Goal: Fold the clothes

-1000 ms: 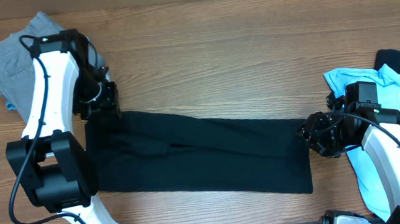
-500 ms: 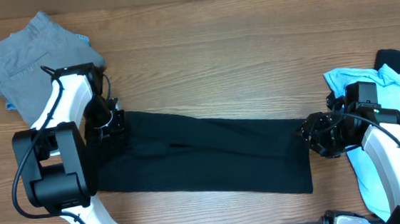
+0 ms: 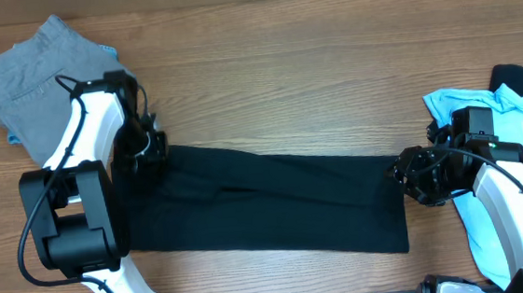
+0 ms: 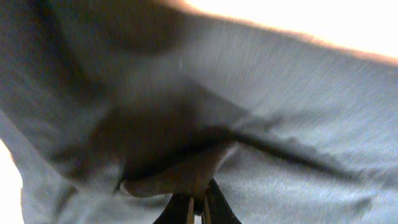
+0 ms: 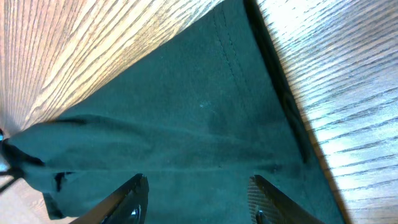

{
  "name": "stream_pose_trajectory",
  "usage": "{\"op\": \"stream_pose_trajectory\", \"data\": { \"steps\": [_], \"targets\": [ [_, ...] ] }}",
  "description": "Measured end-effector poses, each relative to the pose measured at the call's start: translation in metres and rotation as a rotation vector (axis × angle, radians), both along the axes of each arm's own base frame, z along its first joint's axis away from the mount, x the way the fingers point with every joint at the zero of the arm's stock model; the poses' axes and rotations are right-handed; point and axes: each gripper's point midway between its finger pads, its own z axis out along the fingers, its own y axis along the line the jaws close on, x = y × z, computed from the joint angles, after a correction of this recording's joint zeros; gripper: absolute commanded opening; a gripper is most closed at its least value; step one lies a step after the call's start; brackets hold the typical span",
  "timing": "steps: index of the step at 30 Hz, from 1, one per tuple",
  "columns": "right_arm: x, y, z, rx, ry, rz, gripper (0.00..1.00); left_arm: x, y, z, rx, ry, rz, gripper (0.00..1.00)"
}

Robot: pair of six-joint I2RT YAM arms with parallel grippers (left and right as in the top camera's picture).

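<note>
Left tool (image 4: pixel 198 204) tight on black T-shirt (image 3: pixel 266 198) (one corner); right tool (image 5: pixel 198 183) wide over opposite end.

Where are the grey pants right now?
In the overhead view, the grey trousers lie crumpled at the far left corner of the table, just beyond the left gripper pinching the black T-shirt.

Brown wooden table (image 3: pixel 286 98) fills the frame; its grain runs left to right; lighter streaks cross the upper middle.
</note>
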Motion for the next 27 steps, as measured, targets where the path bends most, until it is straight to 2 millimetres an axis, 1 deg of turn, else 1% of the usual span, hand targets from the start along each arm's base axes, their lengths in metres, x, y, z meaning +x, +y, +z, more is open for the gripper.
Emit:
{"op": "stream_pose_trajectory", "data": {
  "steps": [1, 2, 3, 4, 6, 8, 11, 13, 14, 16, 20, 21, 22, 24, 27],
  "targets": [
    [0.0, 0.0, 0.0, 0.001, 0.0, 0.0, 0.55, 0.007, 0.001, 0.001, 0.002, -0.025, 0.0, 0.04],
    [0.0, 0.0, 0.0, 0.0, 0.0, 0.0, 0.55, 0.012, 0.001, 0.001, 0.003, -0.046, 0.0, 0.1],
    [0.0, 0.0, 0.0, 0.0, 0.0, 0.001, 0.55, 0.015, 0.001, 0.002, 0.004, -0.058, 0.0, 0.27],
    [0.0, 0.0, 0.0, 0.001, 0.001, 0.0, 0.55, 0.016, 0.001, 0.001, 0.004, -0.064, -0.002, 0.33],
    [0.0, 0.0, 0.0, 0.001, 0.001, 0.001, 0.55, 0.017, 0.001, 0.001, 0.005, -0.065, 0.002, 0.37],
    [-0.001, 0.0, 0.0, 0.001, 0.003, 0.0, 0.55, 0.009, 0.001, 0.003, 0.006, -0.033, 0.002, 0.36],
    [-0.001, 0.0, 0.0, 0.001, 0.004, 0.0, 0.55, -0.017, 0.0, 0.012, 0.001, 0.08, 0.002, 0.34],
    [-0.001, 0.0, 0.0, 0.001, 0.002, 0.0, 0.56, -0.029, 0.0, 0.019, 0.0, 0.137, 0.002, 0.36],
    [0.0, 0.0, 0.0, 0.001, 0.001, 0.0, 0.56, -0.032, 0.0, 0.023, 0.002, 0.151, 0.001, 0.38],
    [0.0, 0.0, 0.0, 0.0, 0.001, 0.0, 0.56, -0.032, 0.001, 0.027, 0.007, 0.146, 0.0, 0.4],
    [-0.001, 0.0, 0.0, 0.001, 0.003, 0.0, 0.56, -0.031, 0.004, 0.033, 0.026, 0.121, -0.004, 0.39],
    [-0.001, 0.0, 0.0, 0.001, 0.003, 0.001, 0.59, -0.029, 0.005, 0.034, 0.031, 0.107, -0.004, 0.4],
    [-0.001, 0.0, 0.0, 0.001, 0.003, 0.0, 0.59, -0.026, 0.005, 0.033, 0.034, 0.09, -0.005, 0.4],
    [0.0, 0.0, 0.0, 0.001, 0.002, 0.0, 0.59, -0.022, 0.006, 0.026, 0.039, 0.061, -0.004, 0.4],
    [0.0, 0.0, 0.0, 0.0, -0.001, 0.0, 0.6, -0.023, 0.006, 0.01, 0.042, 0.048, -0.004, 0.41]
  ]
}}
